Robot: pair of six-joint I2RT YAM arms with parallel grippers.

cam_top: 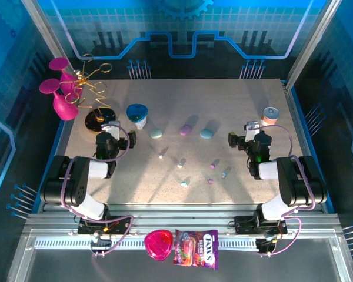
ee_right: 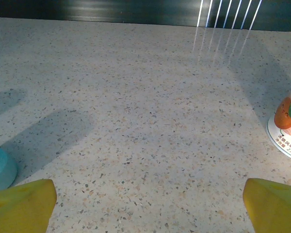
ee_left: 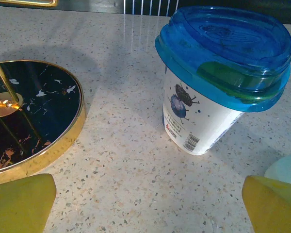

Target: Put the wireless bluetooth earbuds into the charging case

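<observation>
Low over the table (cam_top: 182,97), both arms (cam_top: 85,176) tucked back, fingers (ee_left: 19,204) wide apart

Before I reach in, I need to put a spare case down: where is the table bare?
Bare: the far strip of table behind the three cases, between the blue-lidded cup and the orange-label cup. Crowded: the middle, where earbuds lie scattered, and the far-left corner around the gold stand.
</observation>
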